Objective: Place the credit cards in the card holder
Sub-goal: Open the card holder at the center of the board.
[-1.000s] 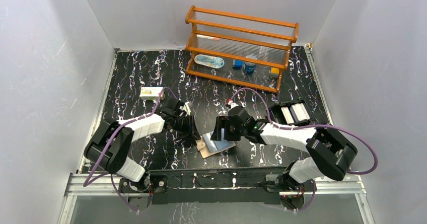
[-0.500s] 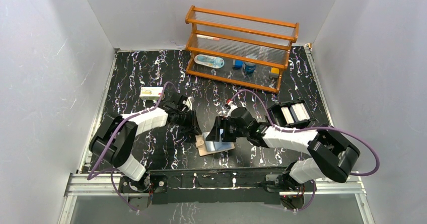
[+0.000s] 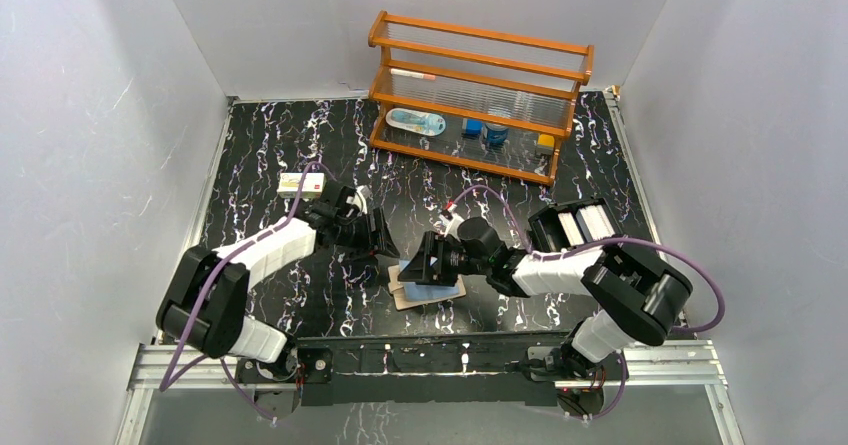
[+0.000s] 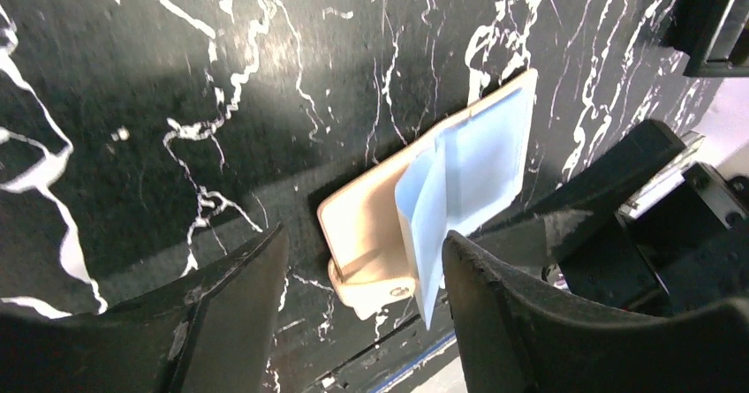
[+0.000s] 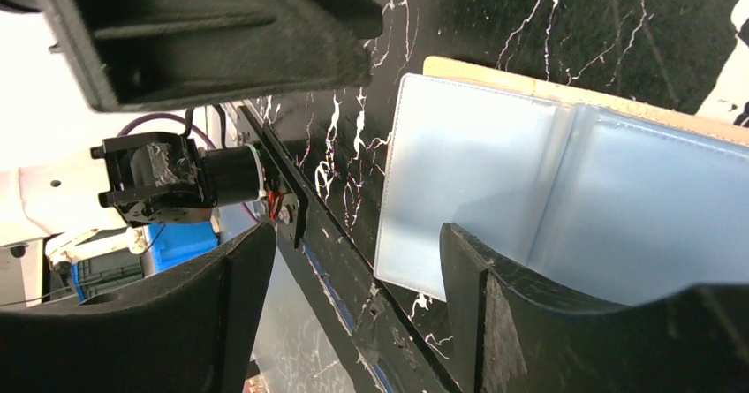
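Note:
The tan card holder lies open near the table's front edge. Light blue plastic sheets lie on it, and one leaf stands up at the fold. I cannot tell a light blue credit card from the sleeves. My left gripper hovers open just left of the holder, holding nothing. My right gripper is wide open over the holder's back part, one finger above the blue sheet. A yellowish-white flat rectangle lies at the back left.
A wooden rack with small items stands at the back. A black tray with white pieces sits behind the right arm. The table's front edge runs in front of the right gripper.
My left gripper has opened and drawn back a little from the holder's left edge. My right gripper has shifted left over the holder, still open.

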You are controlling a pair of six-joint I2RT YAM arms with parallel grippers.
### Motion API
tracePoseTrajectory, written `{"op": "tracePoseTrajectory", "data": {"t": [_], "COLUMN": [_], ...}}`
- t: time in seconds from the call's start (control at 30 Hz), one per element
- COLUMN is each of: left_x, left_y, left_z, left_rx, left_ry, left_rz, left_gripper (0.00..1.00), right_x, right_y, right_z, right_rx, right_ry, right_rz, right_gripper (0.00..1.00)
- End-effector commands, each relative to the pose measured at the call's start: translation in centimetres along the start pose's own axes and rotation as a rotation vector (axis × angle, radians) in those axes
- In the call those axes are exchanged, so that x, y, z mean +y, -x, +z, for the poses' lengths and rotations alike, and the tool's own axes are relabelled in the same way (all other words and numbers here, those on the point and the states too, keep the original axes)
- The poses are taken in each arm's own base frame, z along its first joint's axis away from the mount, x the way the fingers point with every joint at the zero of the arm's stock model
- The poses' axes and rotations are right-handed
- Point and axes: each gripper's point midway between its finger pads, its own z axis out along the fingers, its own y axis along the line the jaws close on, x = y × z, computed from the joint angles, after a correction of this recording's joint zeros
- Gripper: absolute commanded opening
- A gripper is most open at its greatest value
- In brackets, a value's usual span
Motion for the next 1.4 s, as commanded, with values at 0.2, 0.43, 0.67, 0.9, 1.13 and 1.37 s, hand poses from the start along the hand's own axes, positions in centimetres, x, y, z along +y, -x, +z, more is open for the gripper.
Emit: {"op": "tracePoseTrajectory", "data": {"t": [0.2,0.43,0.67,0.9,1.13,1.37], "left_x": [-1.7,-1.3,-0.3,0.0,-0.4,-1.0], "left_y": [-3.3,-3.8,-4.1,-3.8,-3.6,-3.5], "left_z": [-0.7,0.8,2.3,2.8,2.7,2.2], "left_rx": [0.046,0.072,0.072,0.065,0.069,0.079], "left_ry": [-0.191,-0.206,-0.144,-0.124,-0.136,-0.149], "left_rz": [-0.028,-0.036,-0.032,-0.026,-0.012,0.010], "left_gripper": [0.70,0.71,0.64,0.29,0.09,0.00], "right_x": [-1.1,-2.6,-3.2,-3.4,-1.7,-1.6], "right_y": [0.0,-0.5,-0.7,-0.8,0.9,7.0], "right_z": [0.5,0.9,1.0,0.6,-1.6,-8.1], "right_rx": [-0.028,-0.017,-0.017,-0.021,-0.081,-0.286], "right_ry": [-0.010,-0.051,-0.063,-0.078,-0.124,-0.448], "right_rz": [0.007,0.028,0.036,0.038,-0.017,-0.188], "right_gripper": [0.68,0.52,0.43,0.43,0.50,0.55]}}
